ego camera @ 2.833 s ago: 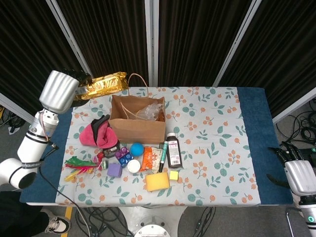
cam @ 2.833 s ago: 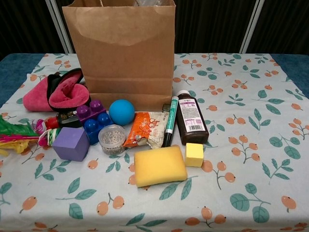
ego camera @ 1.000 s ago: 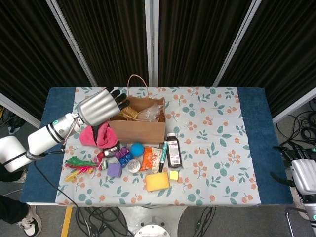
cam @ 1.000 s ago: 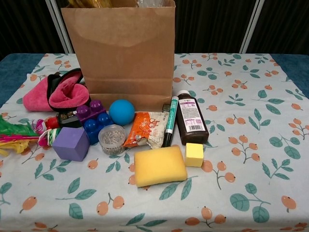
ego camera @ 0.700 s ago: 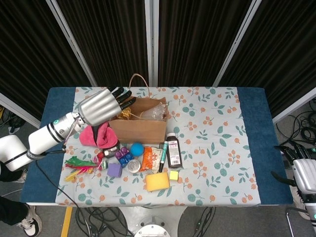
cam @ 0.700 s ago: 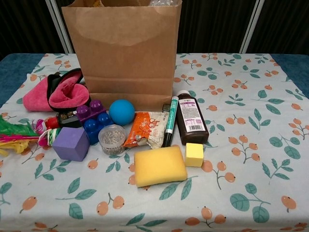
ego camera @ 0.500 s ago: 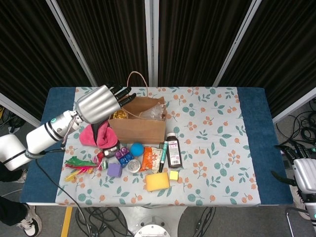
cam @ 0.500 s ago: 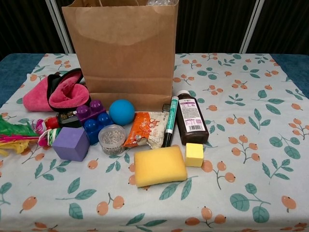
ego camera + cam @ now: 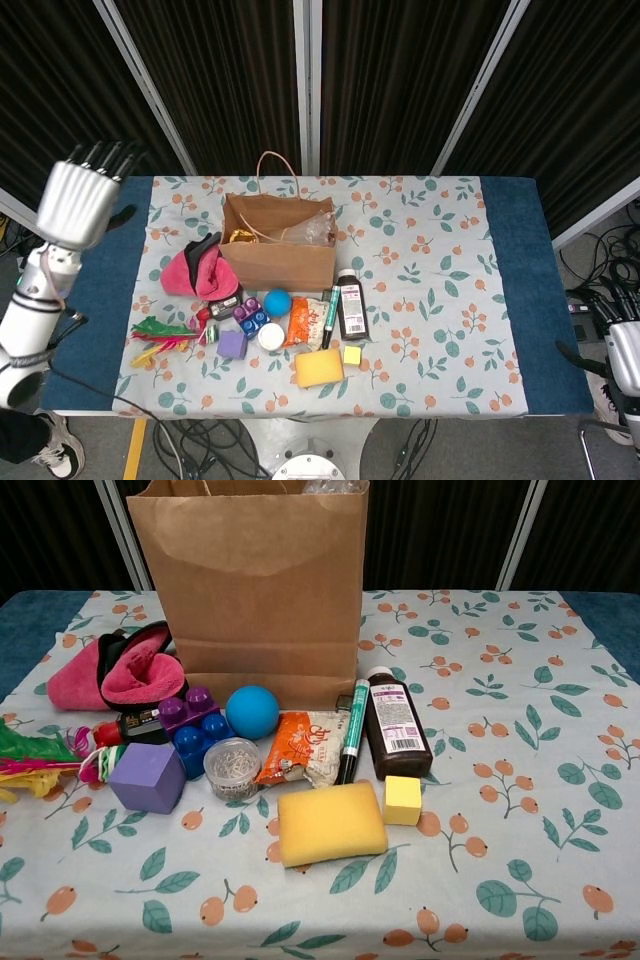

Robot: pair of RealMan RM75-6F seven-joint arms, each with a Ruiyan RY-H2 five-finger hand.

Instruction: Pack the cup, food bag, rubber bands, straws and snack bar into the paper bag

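Observation:
The brown paper bag stands upright at the table's back left. A golden food bag and clear plastic show in its open mouth. An orange snack packet, a small round cup and a colourful bundle of soft streamers lie in front of the bag. My left hand is raised off the table's left edge, fingers apart, holding nothing. My right hand is low at the far right edge, partly cut off and empty.
A pink cloth, blue ball, purple cube, toy bricks, green marker, dark bottle, yellow sponge and small yellow block crowd the floral cloth before the bag.
My left hand let the golden food bag go into the paper bag, then pulled back from the bag's mouth far to the left. The right hand has barely moved.

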